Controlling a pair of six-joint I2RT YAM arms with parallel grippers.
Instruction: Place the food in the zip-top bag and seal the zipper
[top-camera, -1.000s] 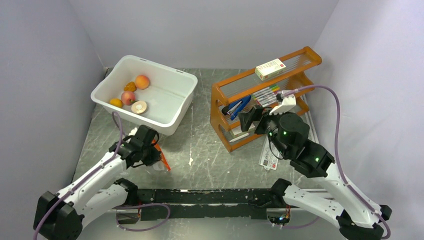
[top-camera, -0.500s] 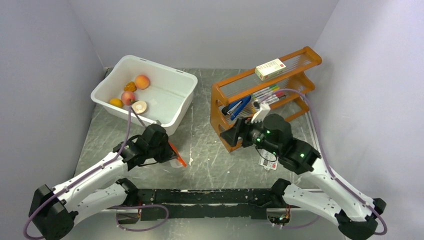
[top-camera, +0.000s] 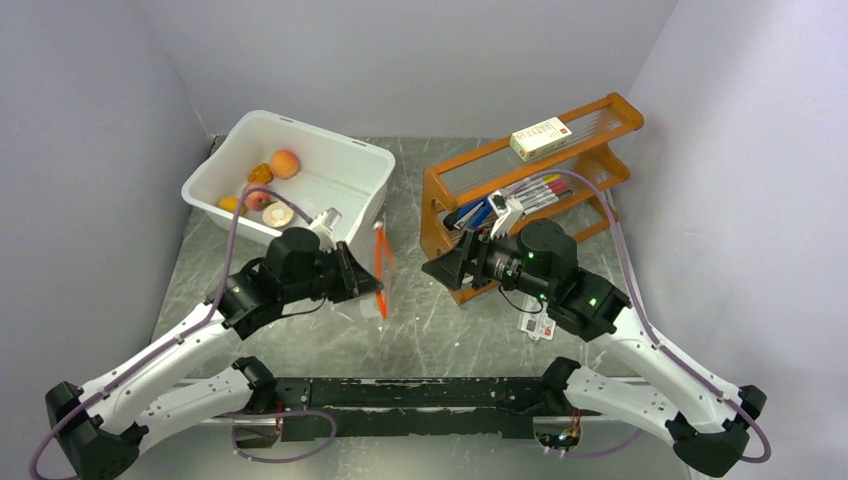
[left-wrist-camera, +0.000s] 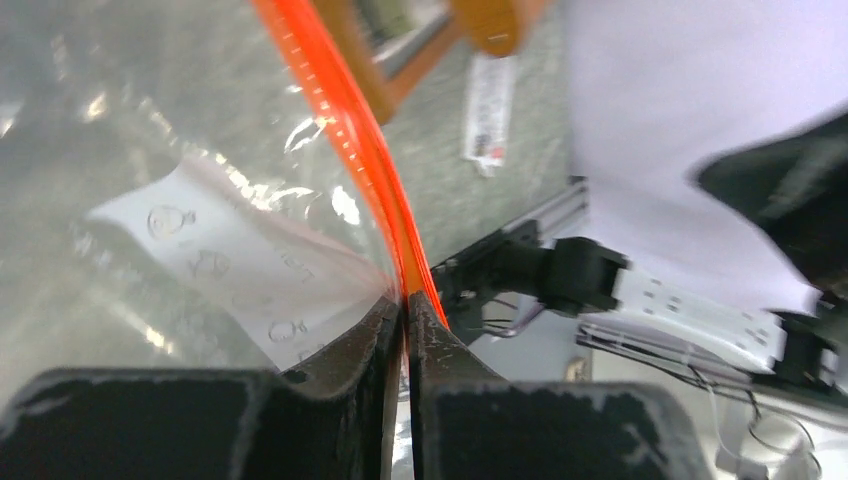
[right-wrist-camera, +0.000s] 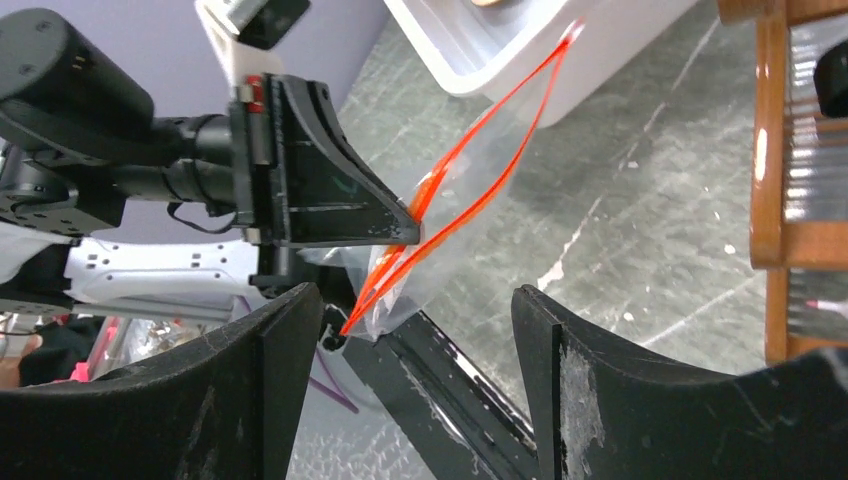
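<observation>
Zip-top bag (top-camera: 372, 298) is in the middle of the scene. It is held by the left arm, just to the right of the tub's right wall, between the two grippers.

The grey table (top-camera: 430, 330) carries everything. On its far left stands the white tub (top-camera: 310, 130), and on the far right stands an orange wooden rack (top-camera: 600, 115) with markers (top-camera: 545, 188) on a shelf and a small box (top-camera: 540, 138) on its top.

The left gripper (left-wrist-camera: 407, 310) has its two fingers pressed together on the zipper (left-wrist-camera: 345, 140), so it clamps the orange-red strip at one place. In the right wrist view the two lips of the strip stand apart along the middle, so the mouth is partly open there. The clear plastic is floppy and wrinkled, and a white label (left-wrist-camera: 230, 260) shows through it near the fingers.

The right gripper (top-camera: 435, 270) points to the left toward the bag. Its fingers are wide apart and hold nothing. It is near the bag, but does not touch it.

The food (top-camera: 285, 162) lies in the tub, at its left end: small round fruits, peach-pink, orange and reddish. None is in the bag.
</observation>
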